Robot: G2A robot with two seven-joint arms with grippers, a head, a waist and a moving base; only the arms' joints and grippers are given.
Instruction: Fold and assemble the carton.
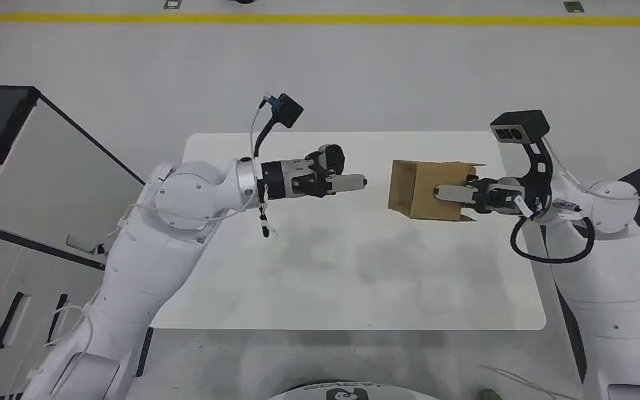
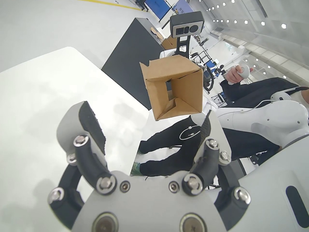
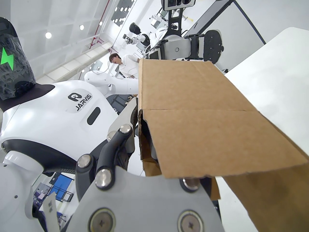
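While right fingers (image 1: 452,190) hold it, brown carton (image 1: 410,188) gapes.

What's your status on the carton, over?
Left jaws open, empty, short of the carton. Right jaws shut on carton wall, open end toward the other jaws. Nothing in the gap between.

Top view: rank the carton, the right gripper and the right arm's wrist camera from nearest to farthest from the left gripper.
Measured from the open left gripper:
1. carton, straight ahead of it across a gap over the table.
2. right gripper, holding the carton from its far end.
3. wrist camera, farther still, off to the side of the right wrist.
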